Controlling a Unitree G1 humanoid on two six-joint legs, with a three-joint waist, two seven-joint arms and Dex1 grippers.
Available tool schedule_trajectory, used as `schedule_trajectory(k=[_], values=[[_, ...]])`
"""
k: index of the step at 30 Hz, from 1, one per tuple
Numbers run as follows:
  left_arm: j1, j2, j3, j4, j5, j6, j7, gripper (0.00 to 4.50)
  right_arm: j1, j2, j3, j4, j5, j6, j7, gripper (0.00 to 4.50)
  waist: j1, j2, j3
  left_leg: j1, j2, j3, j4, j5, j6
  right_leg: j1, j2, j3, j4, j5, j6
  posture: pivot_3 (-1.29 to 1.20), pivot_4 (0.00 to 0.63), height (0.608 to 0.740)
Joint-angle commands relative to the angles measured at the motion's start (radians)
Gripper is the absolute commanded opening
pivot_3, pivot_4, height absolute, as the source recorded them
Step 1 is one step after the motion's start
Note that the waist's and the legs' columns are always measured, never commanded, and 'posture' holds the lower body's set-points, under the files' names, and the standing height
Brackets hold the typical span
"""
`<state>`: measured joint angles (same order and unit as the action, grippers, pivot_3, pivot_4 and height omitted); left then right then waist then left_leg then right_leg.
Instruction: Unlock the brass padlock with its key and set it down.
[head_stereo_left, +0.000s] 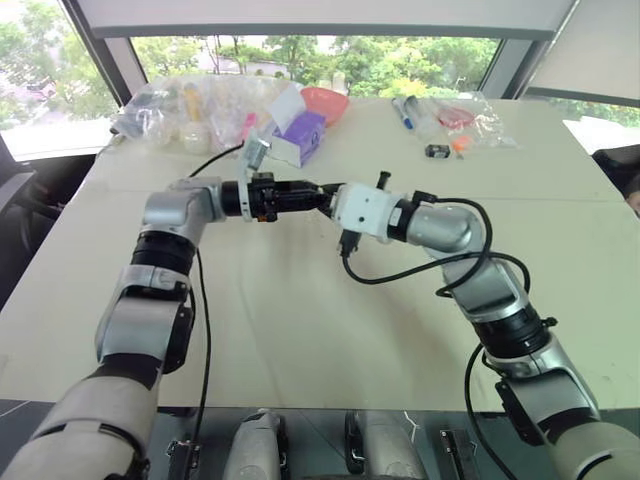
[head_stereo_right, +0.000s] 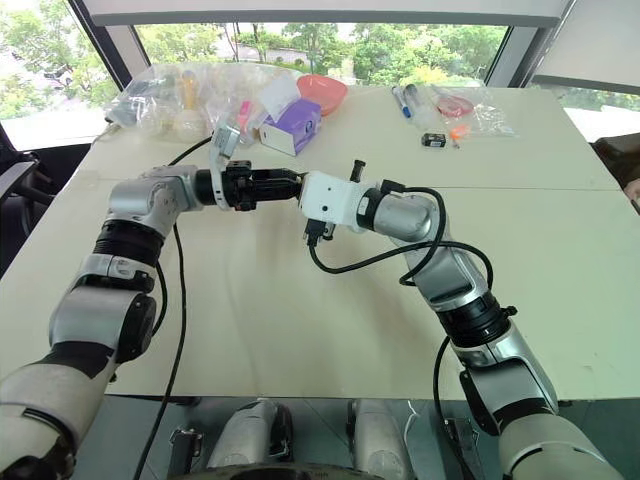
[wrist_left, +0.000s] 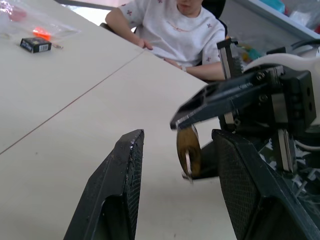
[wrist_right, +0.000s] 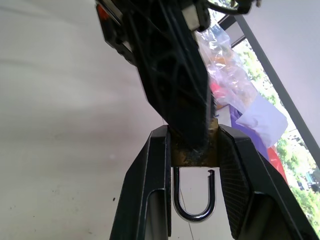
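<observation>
Above the middle of the table (head_stereo_left: 300, 330) my two grippers meet tip to tip. In the right wrist view my right gripper (wrist_right: 192, 136) is shut on the brass padlock (wrist_right: 192, 152). Its silvery shackle (wrist_right: 194, 210) loops back toward the wrist, with one end standing free of the body. My left gripper (wrist_left: 179, 135) is open, one finger on each side of the brass piece (wrist_left: 189, 150) that hangs from the right fingertips. One left finger (wrist_right: 170, 75) covers the padlock's far side. I cannot make out the key as a separate thing.
At the table's far side lie clear plastic bags (head_stereo_left: 170, 110), a purple box (head_stereo_left: 305, 135), a red bowl (head_stereo_left: 325, 100), markers (head_stereo_left: 405, 112) and a small black-and-grey gadget (head_stereo_left: 437, 151). A person (wrist_left: 175, 25) sits at the table's right side. A black cable (head_stereo_left: 400, 275) hangs under my right wrist.
</observation>
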<state>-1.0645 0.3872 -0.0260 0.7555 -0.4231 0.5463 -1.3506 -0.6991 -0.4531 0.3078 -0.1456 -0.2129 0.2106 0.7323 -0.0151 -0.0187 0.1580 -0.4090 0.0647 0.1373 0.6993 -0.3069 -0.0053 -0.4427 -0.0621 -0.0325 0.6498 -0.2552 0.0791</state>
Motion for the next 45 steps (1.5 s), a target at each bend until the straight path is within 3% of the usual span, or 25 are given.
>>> schedule_trajectory(k=[1, 3, 4, 9, 16, 23, 24, 29, 32, 45], values=[[-0.031, 0.001, 0.009, 0.018, 0.015, -0.034, -0.023, 2.2, -0.01, 0.002, -0.007, -0.05, -0.004, -0.008, -0.005, 0.69, -0.001, 0.0, 0.0, 0.0, 0.0, 0.0, 0.0, 0.0, 0.0, 0.0, 0.0, 0.0, 0.0, 0.0, 0.0, 0.0, 0.15, 0.734], [-0.028, 0.001, -0.002, 0.02, 0.024, -0.035, -0.041, 2.2, -0.008, 0.003, -0.005, -0.053, -0.005, -0.008, -0.006, 0.69, 0.0, 0.0, 0.0, 0.0, 0.0, 0.0, 0.0, 0.0, 0.0, 0.0, 0.0, 0.0, 0.0, 0.0, 0.0, 0.0, 0.15, 0.734], [-0.025, 0.001, -0.006, 0.019, 0.029, -0.036, -0.049, 1.97, -0.007, 0.003, -0.005, -0.054, -0.006, -0.009, -0.006, 0.69, 0.0, 0.0, 0.0, 0.0, 0.0, 0.0, 0.0, 0.0, 0.0, 0.0, 0.0, 0.0, 0.0, 0.0, 0.0, 0.0, 0.15, 0.734], [-0.018, 0.006, -0.015, 0.013, 0.05, -0.03, -0.084, 0.09, -0.011, 0.005, -0.003, -0.053, -0.015, -0.02, -0.01, 0.69, 0.001, 0.0, 0.0, 0.0, 0.0, 0.0, 0.0, 0.0, 0.0, 0.0, 0.0, 0.0, 0.0, 0.0, 0.0, 0.0, 0.15, 0.734], [-0.011, -0.009, 0.001, 0.005, 0.051, -0.029, -0.059, 0.09, -0.008, 0.01, 0.009, -0.064, -0.027, -0.032, -0.004, 0.69, 0.001, 0.0, 0.0, 0.0, 0.0, 0.0, 0.0, 0.0, 0.0, 0.0, 0.0, 0.0, 0.0, 0.0, 0.0, 0.0, 0.15, 0.734], [0.009, -0.011, 0.075, -0.03, -0.009, 0.024, -0.006, 0.0, 0.052, -0.025, -0.058, -0.152, 0.003, 0.045, 0.005, 4.31, 0.001, 0.0, 0.0, 0.0, 0.0, 0.0, 0.0, 0.0, 0.0, 0.0, 0.0, 0.0, 0.0, 0.0, 0.0, 0.0, 0.15, 0.734], [0.018, -0.008, 0.076, -0.049, -0.011, 0.028, -0.006, 0.0, 0.059, -0.023, -0.072, -0.174, 0.009, 0.067, 0.0, 4.47, 0.001, 0.0, 0.0, 0.0, 0.0, 0.0, 0.0, 0.0, 0.0, 0.0, 0.0, 0.0, 0.0, 0.0, 0.0, 0.0, 0.15, 0.734], [0.06, 0.004, 0.091, -0.156, -0.053, 0.097, 0.006, 0.0, 0.087, 0.057, -0.21, -0.296, 0.142, 0.296, -0.052, 4.47, 0.001, 0.0, 0.0, 0.0, 0.0, -0.001, 0.0, 0.0, 0.0, 0.0, 0.0, 0.0, 0.0, 0.0, 0.0, 0.0, 0.15, 0.734], [0.074, 0.011, 0.087, -0.191, -0.068, 0.118, -0.002, 0.0, 0.088, 0.052, -0.237, -0.285, 0.13, 0.306, -0.099, 4.47, 0.001, 0.0, 0.0, 0.0, 0.0, -0.001, 0.0, 0.0, 0.0, 0.0, 0.0, 0.0, 0.0, 0.0, 0.0, 0.0, 0.15, 0.734], [0.073, 0.022, 0.09, -0.235, -0.113, 0.153, -0.005, 0.0, 0.082, 0.008, -0.142, -0.217, 0.108, 0.235, -0.112, 4.47, 0.001, 0.0, 0.0, 0.0, 0.0, -0.001, 0.0, 0.0, 0.0, 0.0, 0.0, 0.0, 0.0, 0.0, 0.0, 0.0, 0.15, 0.734]])
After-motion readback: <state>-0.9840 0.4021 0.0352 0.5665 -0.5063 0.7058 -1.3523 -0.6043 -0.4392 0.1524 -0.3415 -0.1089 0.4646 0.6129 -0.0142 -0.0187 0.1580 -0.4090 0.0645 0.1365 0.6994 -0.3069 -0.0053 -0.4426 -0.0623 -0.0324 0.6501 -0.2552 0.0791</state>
